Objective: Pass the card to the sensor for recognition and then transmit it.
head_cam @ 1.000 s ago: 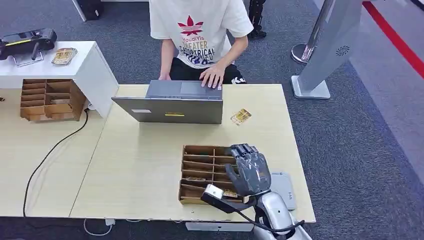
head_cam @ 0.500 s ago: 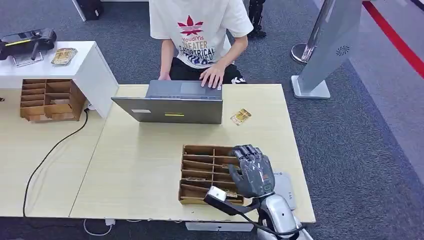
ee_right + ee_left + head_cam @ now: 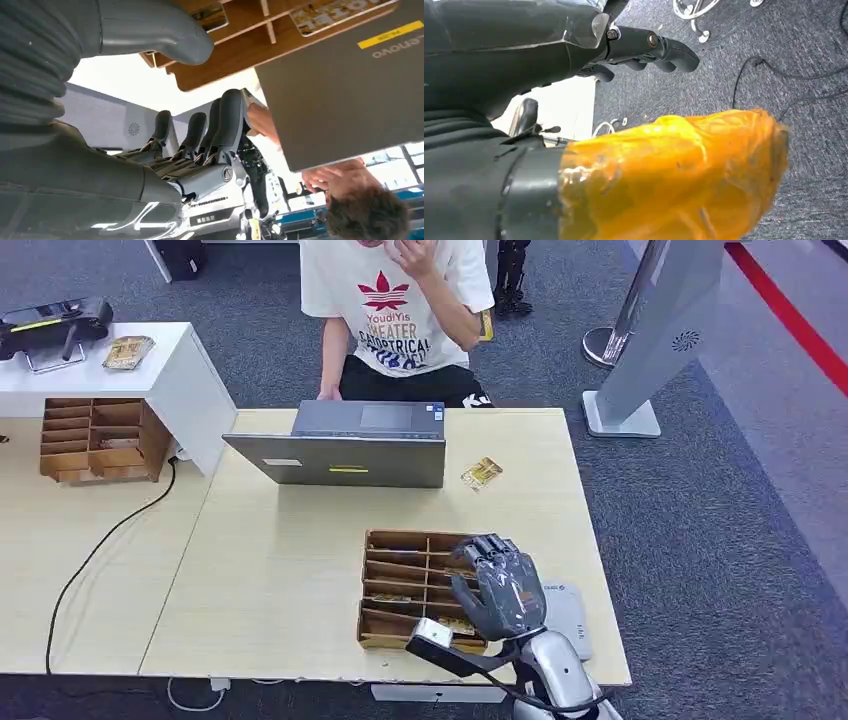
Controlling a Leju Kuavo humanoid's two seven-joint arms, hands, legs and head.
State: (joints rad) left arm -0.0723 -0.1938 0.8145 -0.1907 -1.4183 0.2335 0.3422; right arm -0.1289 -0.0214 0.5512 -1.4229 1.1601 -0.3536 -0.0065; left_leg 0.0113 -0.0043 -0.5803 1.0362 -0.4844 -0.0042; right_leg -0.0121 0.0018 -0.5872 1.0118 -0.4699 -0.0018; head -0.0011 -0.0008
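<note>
My right hand [image 3: 497,588] hovers over the right end of a wooden card rack [image 3: 385,540] at the table's front edge. Its fingers are half bent and apart and hold nothing. In the right wrist view the right hand [image 3: 200,135] is bare, with its thumb near the rack [image 3: 240,55]. Gold cards lie in the rack's slots [image 3: 392,597], and one loose gold card [image 3: 482,473] lies beside the laptop. A flat grey card reader [image 3: 568,618] sits just right of my hand. My left hand [image 3: 574,45] hangs over carpet, its fingers [image 3: 664,47] holding nothing.
A grey laptop [image 3: 340,455] stands at the table's far side, with a person [image 3: 400,300] seated behind it. Another wooden rack [image 3: 95,440] and a white cabinet [image 3: 185,370] are at the left. A black cable [image 3: 110,535] crosses the left table. A grey stand [image 3: 660,330] rises at the right.
The person lifted a hand off the laptop up to the face. My right hand barely moved over the rack.
</note>
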